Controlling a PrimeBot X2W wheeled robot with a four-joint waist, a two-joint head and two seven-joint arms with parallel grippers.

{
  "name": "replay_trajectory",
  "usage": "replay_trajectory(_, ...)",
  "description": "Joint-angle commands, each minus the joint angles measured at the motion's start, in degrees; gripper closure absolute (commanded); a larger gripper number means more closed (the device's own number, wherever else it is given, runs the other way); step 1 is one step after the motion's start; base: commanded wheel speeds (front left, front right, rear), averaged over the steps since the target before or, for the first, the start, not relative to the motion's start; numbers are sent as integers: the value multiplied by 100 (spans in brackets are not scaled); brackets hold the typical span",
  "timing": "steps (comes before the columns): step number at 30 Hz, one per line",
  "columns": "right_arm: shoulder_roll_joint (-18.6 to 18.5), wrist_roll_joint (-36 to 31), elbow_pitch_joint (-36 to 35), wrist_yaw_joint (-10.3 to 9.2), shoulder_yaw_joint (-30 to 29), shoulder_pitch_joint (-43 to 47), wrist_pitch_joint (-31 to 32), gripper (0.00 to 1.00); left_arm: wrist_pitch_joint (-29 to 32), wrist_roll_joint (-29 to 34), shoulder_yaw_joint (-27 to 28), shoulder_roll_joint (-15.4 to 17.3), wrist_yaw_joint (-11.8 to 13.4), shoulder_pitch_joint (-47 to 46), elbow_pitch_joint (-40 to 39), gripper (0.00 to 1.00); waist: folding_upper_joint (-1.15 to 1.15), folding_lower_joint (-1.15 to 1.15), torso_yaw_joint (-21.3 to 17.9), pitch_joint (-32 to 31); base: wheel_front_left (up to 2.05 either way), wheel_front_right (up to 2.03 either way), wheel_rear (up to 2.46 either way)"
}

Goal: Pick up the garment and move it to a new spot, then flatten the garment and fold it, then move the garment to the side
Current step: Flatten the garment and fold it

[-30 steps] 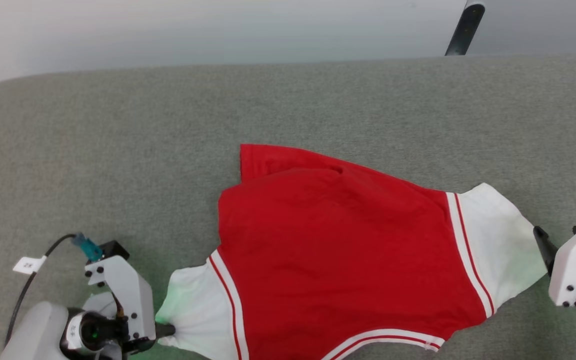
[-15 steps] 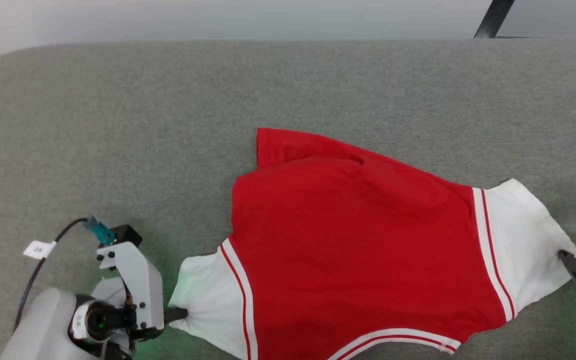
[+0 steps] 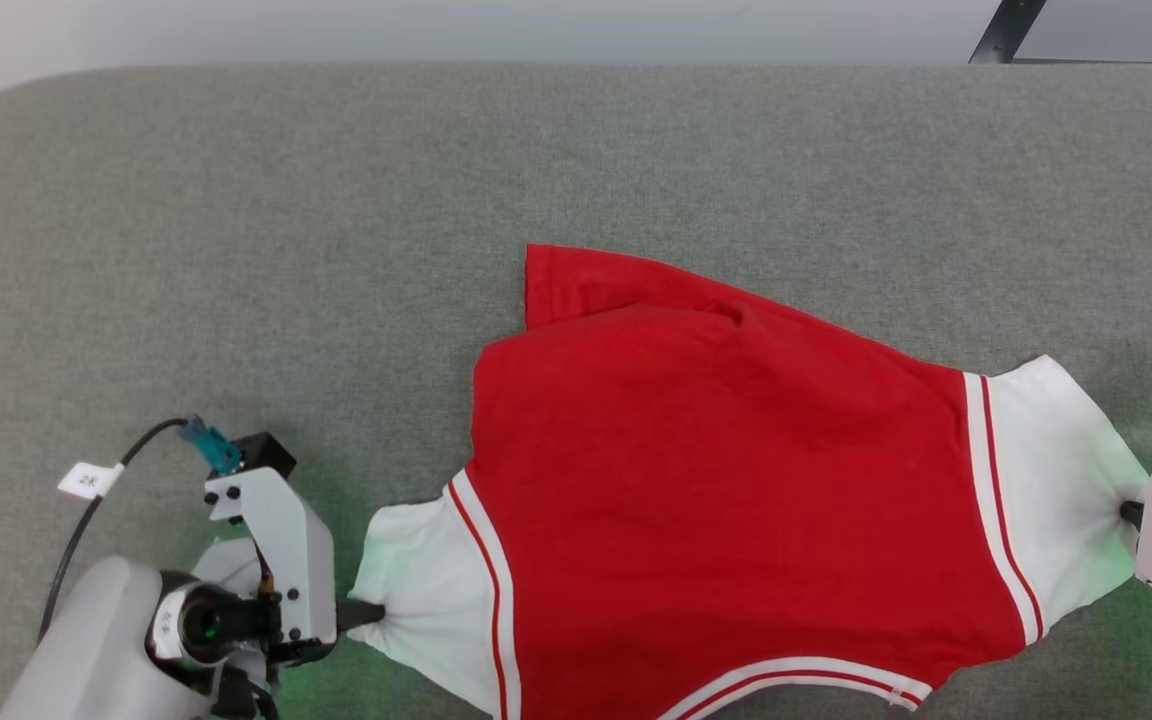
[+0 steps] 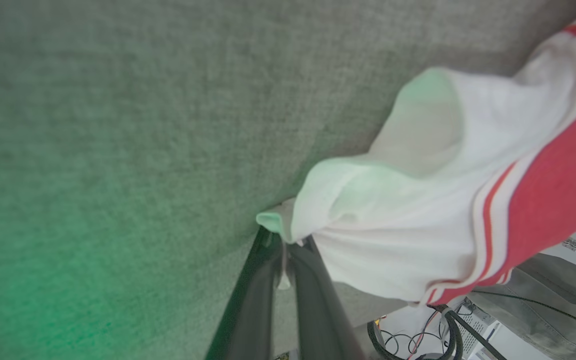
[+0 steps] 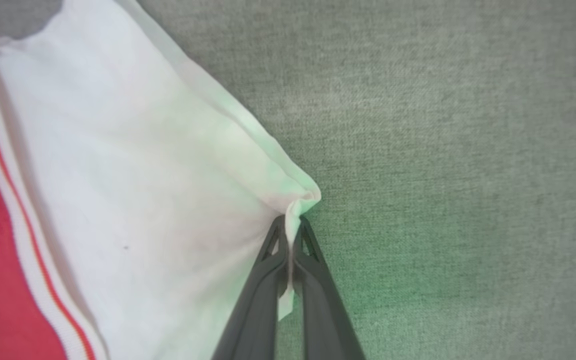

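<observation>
The garment (image 3: 716, 480), a red shirt with white sleeves and striped trim, lies spread across the grey padded surface (image 3: 336, 250). My left gripper (image 3: 371, 612) is shut on the edge of the garment's left white sleeve, pinching a fold; in the left wrist view the garment (image 4: 418, 220) lies bunched at the left gripper (image 4: 284, 245). At the right edge, my right gripper (image 3: 1128, 514) is shut on the tip of the other white sleeve. The right wrist view shows the right gripper (image 5: 292, 225) with the garment (image 5: 133, 200) pinched between its dark fingers.
A dark slanted leg (image 3: 1004, 30) stands beyond the far edge at the top right. A black cable with a white tag (image 3: 88, 480) runs beside my left arm. The near edge of the surface, with cables (image 4: 418, 335) below it, shows in the left wrist view.
My right gripper came in to the right sleeve tip and closed on it. The head camera shifted, so the whole scene moved up and right in the picture. The left gripper kept its hold.
</observation>
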Motion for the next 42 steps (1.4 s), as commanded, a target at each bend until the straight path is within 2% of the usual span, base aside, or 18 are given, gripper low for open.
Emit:
replay_trajectory(1,72,70,119,4,79,72,87,100,-322,61,-21,-195,107,-229,190,100,0,0,9,-57,0,0,0)
replay_trajectory(8,-1,561,-413,4,238,-61,412,100,170,23,-29,16,242,-457,-81,100,0,0,37,-441,0,0,0)
replay_trajectory(15,-66,787,-916,4,471,-417,733,100,744,148,-157,289,378,-912,-468,100,0,0,64,-926,0,0,0)
replay_trajectory(19,-73,818,-1046,4,555,-693,718,100,926,231,-234,365,382,-1220,-556,100,0,0,71,-1088,0,0,0)
replay_trajectory(23,-92,697,-1082,4,686,-1153,445,100,997,357,-289,373,382,-1757,-589,100,0,0,82,-1259,0,0,0)
replay_trajectory(31,93,533,-671,4,1068,-2272,-660,100,513,731,-364,249,74,-3096,-47,100,0,0,50,-1536,0,0,0)
replay_trajectory(42,298,447,587,4,1550,-3728,-2129,100,-855,1147,-360,-67,-383,-4621,1163,100,0,0,-7,-1662,0,0,0)
